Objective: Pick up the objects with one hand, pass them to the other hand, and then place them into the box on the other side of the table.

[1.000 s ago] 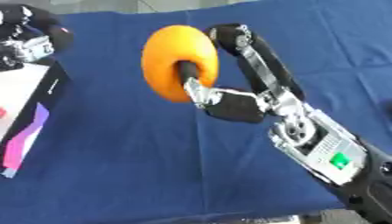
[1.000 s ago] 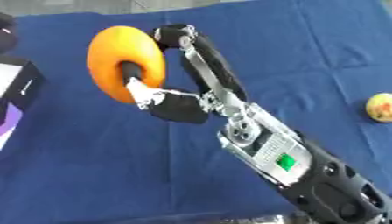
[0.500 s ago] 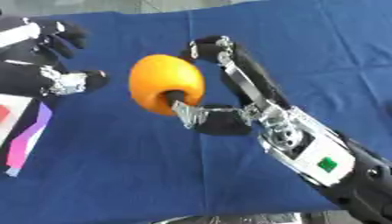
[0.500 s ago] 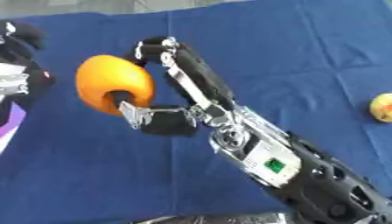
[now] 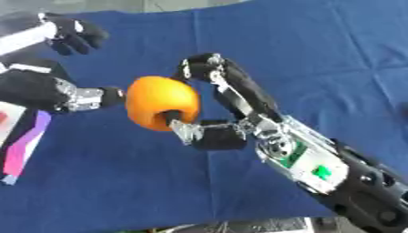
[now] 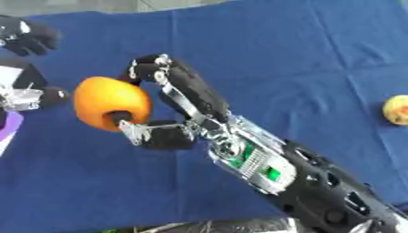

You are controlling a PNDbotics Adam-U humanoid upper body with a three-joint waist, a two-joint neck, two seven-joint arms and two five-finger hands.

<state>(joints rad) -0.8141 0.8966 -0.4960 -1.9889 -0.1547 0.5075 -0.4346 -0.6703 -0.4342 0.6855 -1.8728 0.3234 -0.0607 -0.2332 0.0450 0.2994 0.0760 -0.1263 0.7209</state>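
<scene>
Orange [image 5: 159,108] ring-shaped toy sat mid-air above the table [image 5: 318,50], pinched between thumb and fingers of the right robot hand [image 5: 209,102]. Left robot hand [image 5: 48,86], fingers spread, waited at nine o'clock, just beside it. Risk: early release before left closed; round toy would drop and roll.

Looks like a robot test bench in a lab or demo room rather than a home: table draped in plain dark blue cloth [image 5: 318,54], exposed green circuit boards on the black humanoid arm [image 5: 311,161], loose objects laid out as props, orange [image 5: 159,102] ring-shaped toy and yellowish fruit [image 6: 396,109].
</scene>
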